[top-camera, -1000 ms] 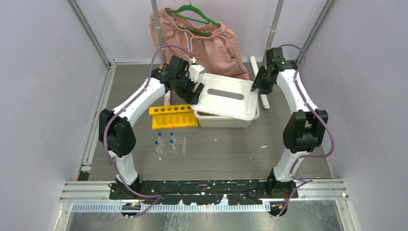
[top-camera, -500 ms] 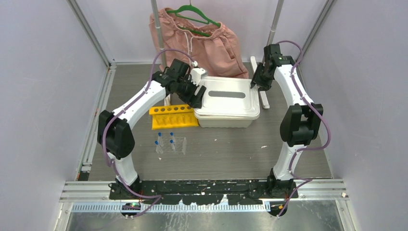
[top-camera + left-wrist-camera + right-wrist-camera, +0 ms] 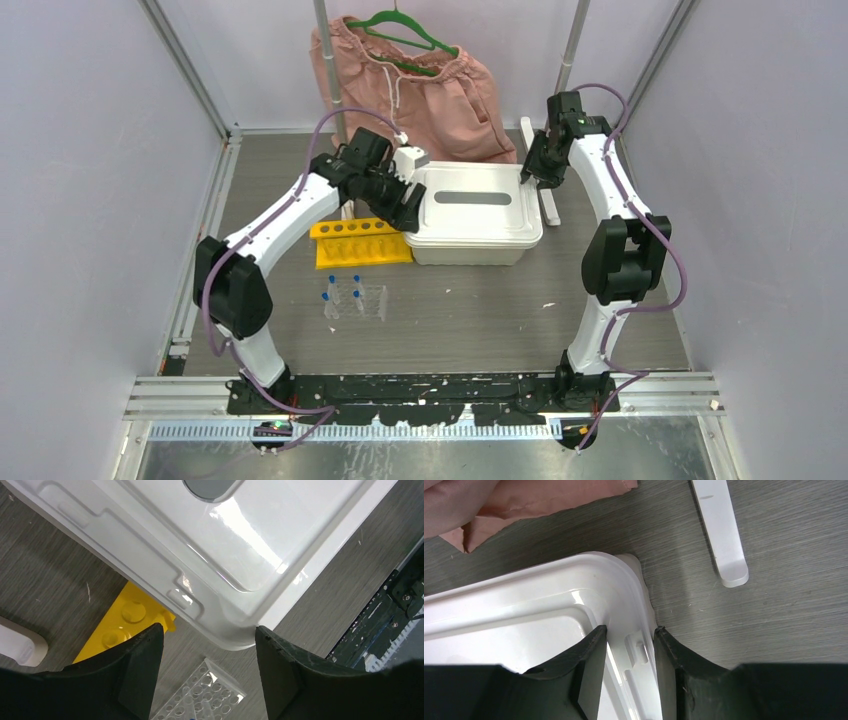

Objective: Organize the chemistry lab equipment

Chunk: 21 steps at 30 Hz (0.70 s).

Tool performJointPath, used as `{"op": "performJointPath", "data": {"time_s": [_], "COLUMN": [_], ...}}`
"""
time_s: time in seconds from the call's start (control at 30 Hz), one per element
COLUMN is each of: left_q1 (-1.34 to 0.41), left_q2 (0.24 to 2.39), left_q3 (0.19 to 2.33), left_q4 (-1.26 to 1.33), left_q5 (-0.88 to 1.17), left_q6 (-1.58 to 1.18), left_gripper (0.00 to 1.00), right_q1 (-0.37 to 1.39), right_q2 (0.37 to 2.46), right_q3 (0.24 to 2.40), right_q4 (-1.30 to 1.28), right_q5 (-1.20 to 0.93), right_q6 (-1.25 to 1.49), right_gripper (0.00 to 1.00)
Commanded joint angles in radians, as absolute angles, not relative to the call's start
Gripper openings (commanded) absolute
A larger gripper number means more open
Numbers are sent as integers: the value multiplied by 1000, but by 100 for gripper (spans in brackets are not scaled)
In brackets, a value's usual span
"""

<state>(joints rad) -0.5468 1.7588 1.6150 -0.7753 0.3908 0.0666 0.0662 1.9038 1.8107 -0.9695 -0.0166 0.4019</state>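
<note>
A white lid (image 3: 475,205) lies flat on the white bin (image 3: 470,250) mid-table. My right gripper (image 3: 532,172) is at the lid's far right corner, shut on its rim (image 3: 636,645), one finger inside the ridge and one outside (image 3: 629,632). My left gripper (image 3: 408,205) hovers open at the lid's near left corner (image 3: 235,630), the rim between its fingers (image 3: 207,640). The yellow tube rack (image 3: 362,241) lies left of the bin, also in the left wrist view (image 3: 120,625). The clear grid rack (image 3: 370,300) with blue-capped tubes (image 3: 328,298) stands nearer the arms (image 3: 202,695).
Pink shorts (image 3: 410,90) on a green hanger hang at the back, their hem close to the lid's far edge (image 3: 524,505). A white flat strip (image 3: 548,200) lies right of the bin (image 3: 721,530). A white rounded object (image 3: 20,642) lies beside the yellow rack.
The lid was tilted up off the bin a second ago and now lies flat on it. Both grippers moved slightly with it, the left arm shifting toward the near side.
</note>
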Motion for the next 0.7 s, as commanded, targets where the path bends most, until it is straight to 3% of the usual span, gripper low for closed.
{"op": "performJointPath", "data": {"time_s": [0.0, 0.33, 0.67], "left_q1": [-552, -552, -552], "left_q2": [1710, 1712, 1666], "left_q3": [1585, 1544, 1588], "left_q4": [-798, -788, -810], "left_q5": [417, 381, 474], "left_q6": [70, 80, 107], "left_gripper": [67, 62, 57], "right_q1": [74, 126, 138], "right_q2": [1898, 1814, 1756], "right_q3": [1830, 1768, 1740], "right_q4": [-971, -937, -918], "right_q5": [14, 76, 86], "right_q6": [386, 383, 344], "right_gripper": [45, 45, 46]}}
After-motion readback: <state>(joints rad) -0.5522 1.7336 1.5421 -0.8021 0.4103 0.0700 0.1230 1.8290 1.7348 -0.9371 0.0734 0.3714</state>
